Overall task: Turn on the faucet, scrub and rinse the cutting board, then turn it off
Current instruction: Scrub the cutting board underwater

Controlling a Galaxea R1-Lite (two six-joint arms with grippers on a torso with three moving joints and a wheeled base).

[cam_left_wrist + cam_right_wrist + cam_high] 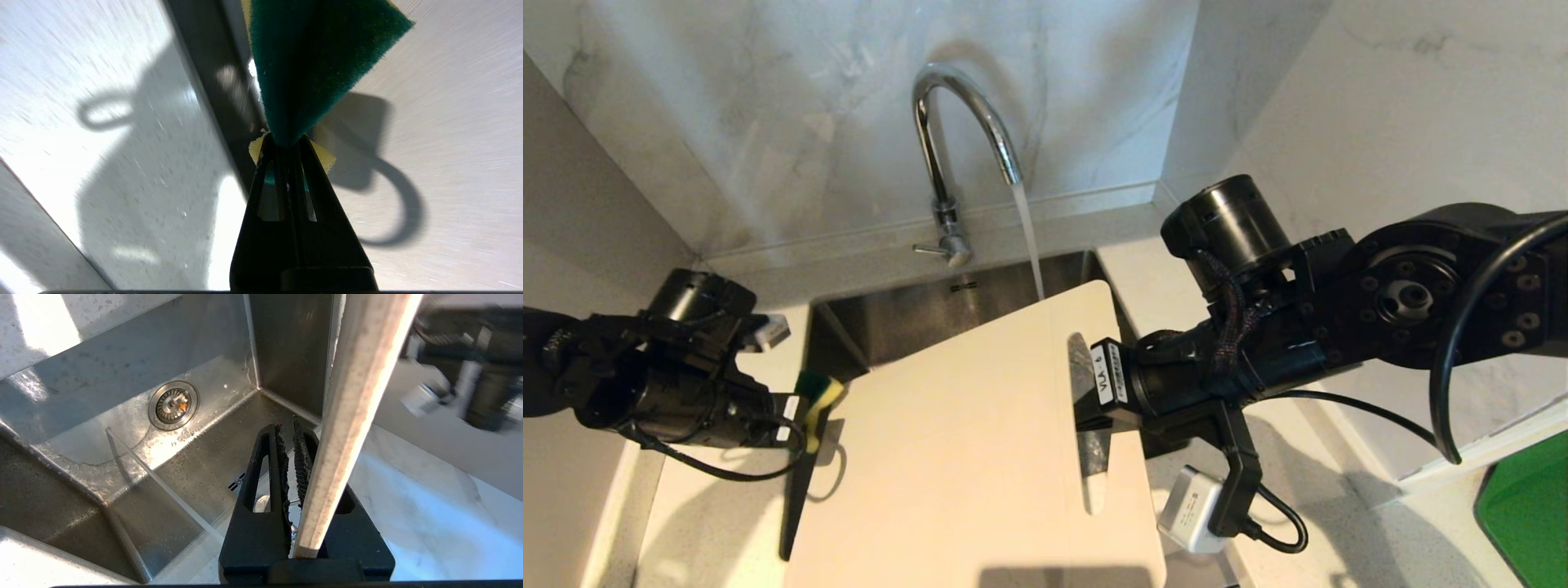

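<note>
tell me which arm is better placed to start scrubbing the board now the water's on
Left. The left gripper is shut on the sponge right beside the cutting board, free to move. The right gripper is busy gripping the board's edge by the handle slot, holding it over the sink.

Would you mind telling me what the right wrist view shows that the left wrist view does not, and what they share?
Only the right wrist view shows the sink with its drain strainer, and the right gripper shut on the cutting board, seen edge-on.

Only the left wrist view shows the left gripper shut on the green and yellow sponge, with cable shadows on the surfaces below.

Both show a pair of black fingers closed on a held thing, and the pale speckled countertop.
</note>
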